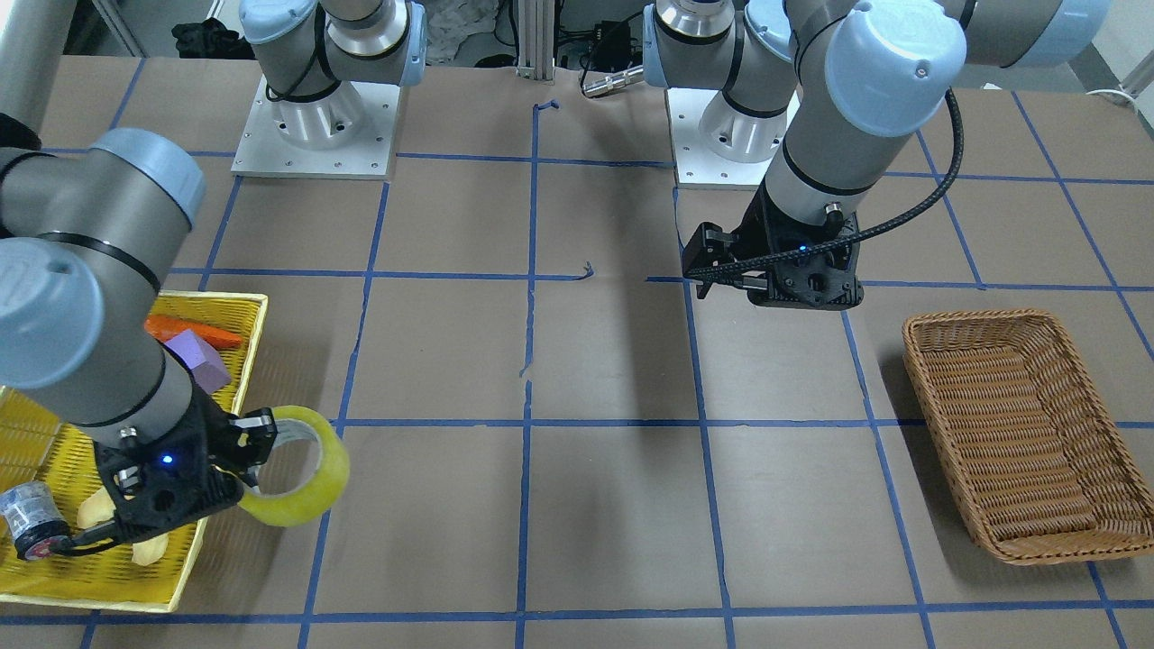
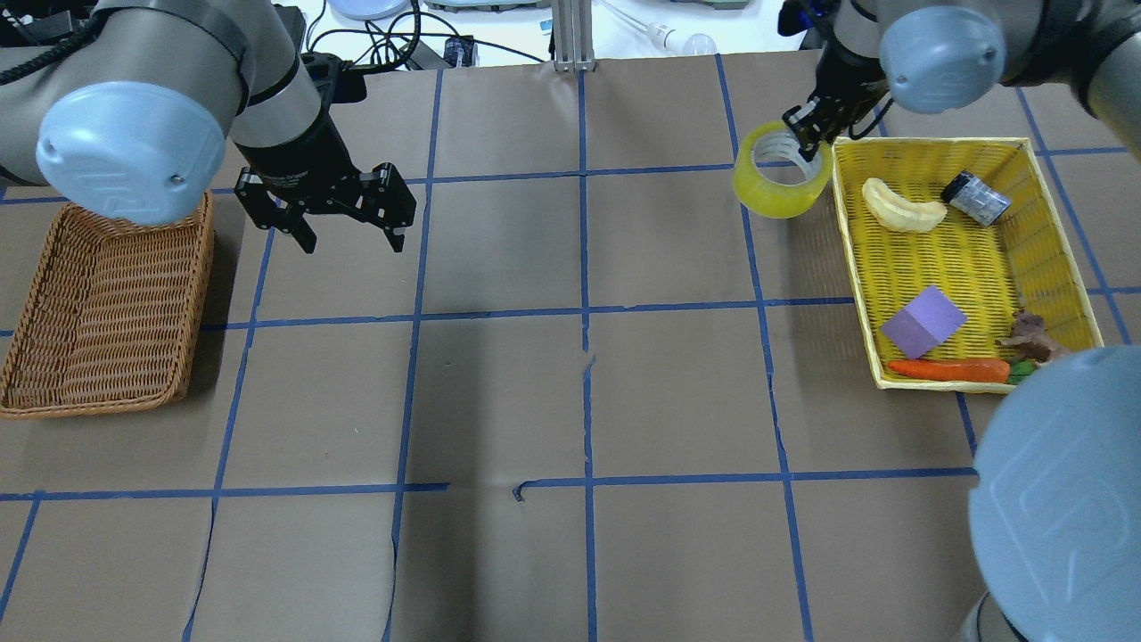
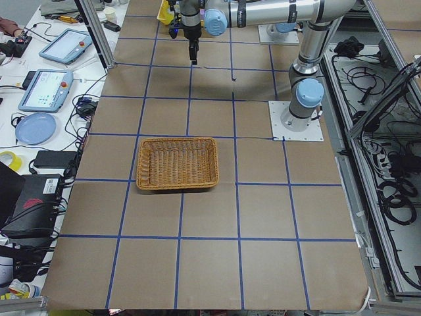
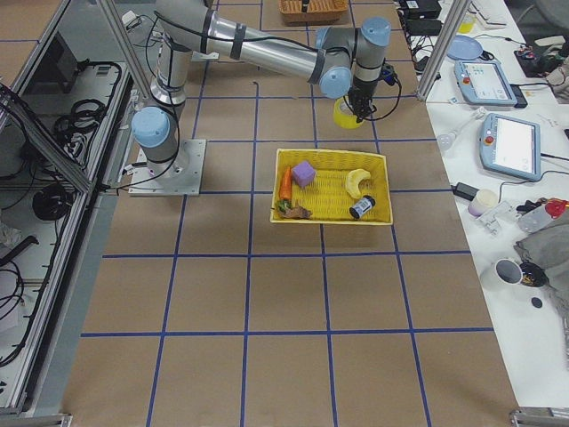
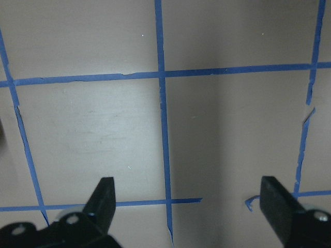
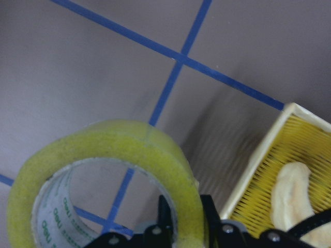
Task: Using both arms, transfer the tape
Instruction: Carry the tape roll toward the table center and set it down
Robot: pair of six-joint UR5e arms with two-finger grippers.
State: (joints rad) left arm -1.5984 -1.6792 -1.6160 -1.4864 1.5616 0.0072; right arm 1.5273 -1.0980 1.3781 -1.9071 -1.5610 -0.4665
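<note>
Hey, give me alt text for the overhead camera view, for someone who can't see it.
The right claw grips a yellow tape roll by its wall, just outside a yellow basket of small items on the right. The left claw hangs open over the table beside a wicker basket.

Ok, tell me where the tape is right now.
In the overhead view the tape is at the upper right, pinched in the right gripper, just off the top-left corner of the yellow basket.
</note>
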